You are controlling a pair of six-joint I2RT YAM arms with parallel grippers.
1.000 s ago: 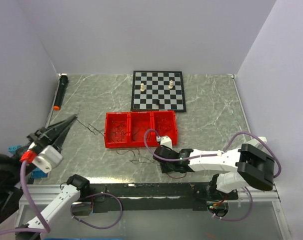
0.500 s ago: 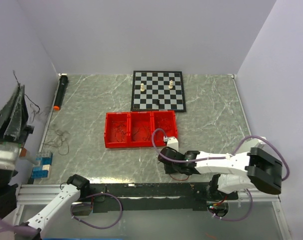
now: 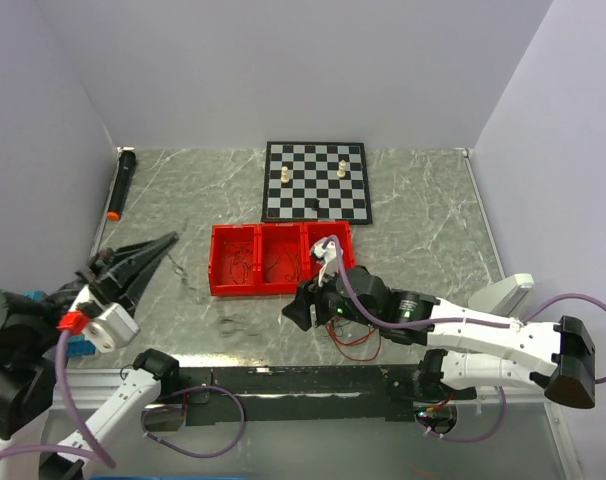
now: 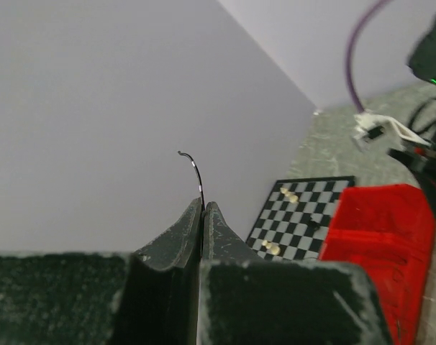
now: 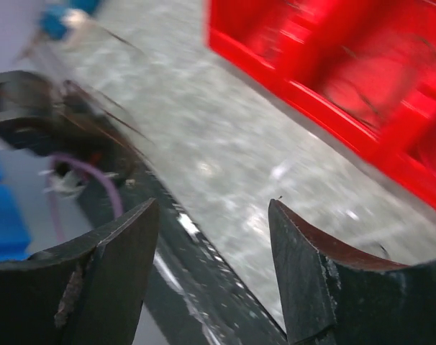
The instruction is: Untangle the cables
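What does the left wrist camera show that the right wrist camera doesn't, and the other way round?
Only the left wrist view: the left hand shut on a thin dark cable that curls up out of its fingertips, and the chessboard with pale pieces on it. Only the right wrist view: the right hand open with nothing between its fingers, and a blurred blue object at the top left. Both: the red tray and the marbled table.

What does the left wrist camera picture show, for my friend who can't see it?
The left end effector is shut on a thin dark wire that curls up from its tips against a plain wall. Lower right are a chessboard with pale pieces and a red tray.
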